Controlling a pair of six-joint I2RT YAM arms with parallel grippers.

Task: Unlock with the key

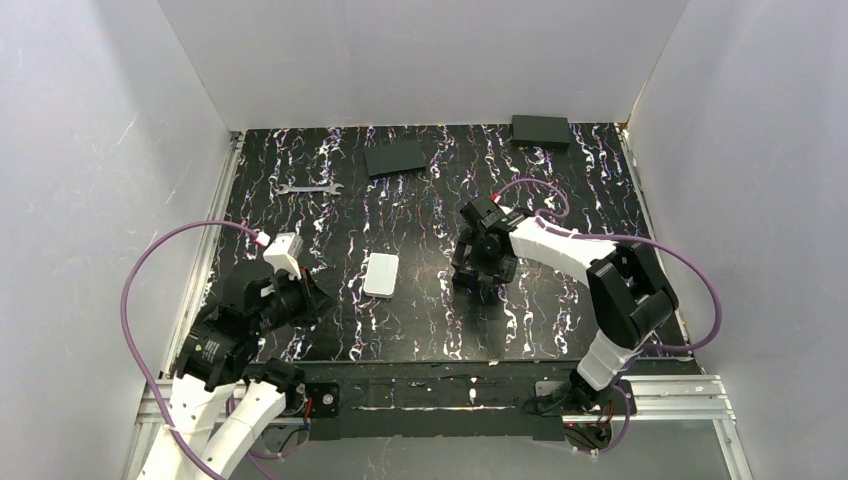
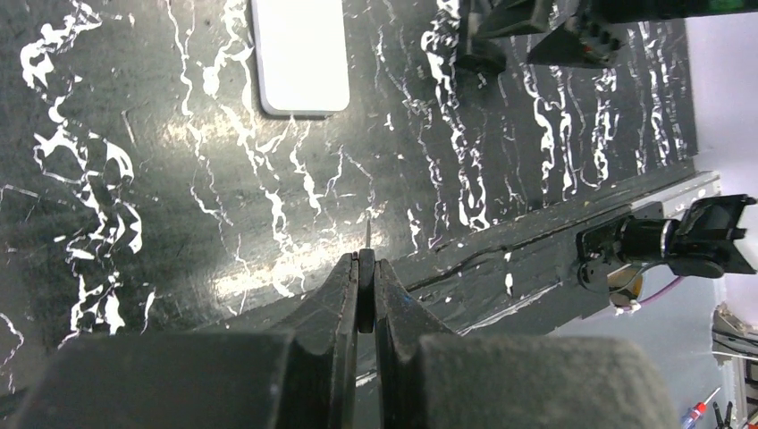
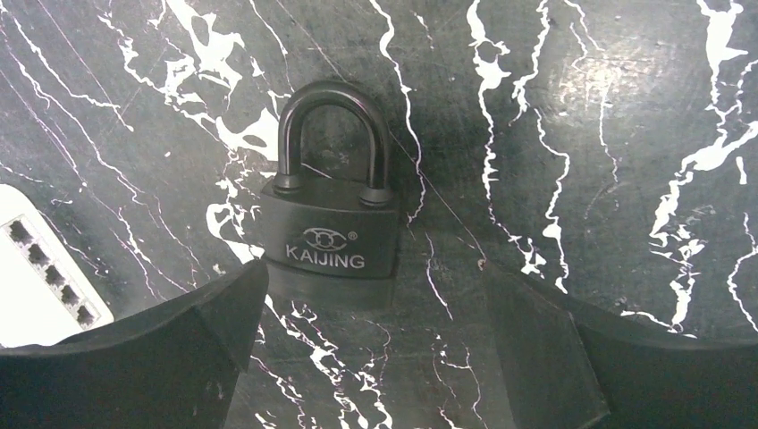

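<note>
Item one: we are logging the left gripper [image 2: 365,266] clenched on the key [image 2: 367,234], its thin blade poking edge-on past the fingertips, over the marbled black table [image 2: 179,179].

Item two: we are logging the right gripper [image 3: 375,308] released, its fingers standing wide on either side of the black padlock [image 3: 329,234]. The padlock is lying flat, shackle seated in its body. A white box [image 3: 36,277] is sitting near it.

arms [image 1: 560,245]: white shells, black joints | cables [image 1: 190,228]: purple, white plugs | claw fingers [image 3: 179,344]: black
</note>
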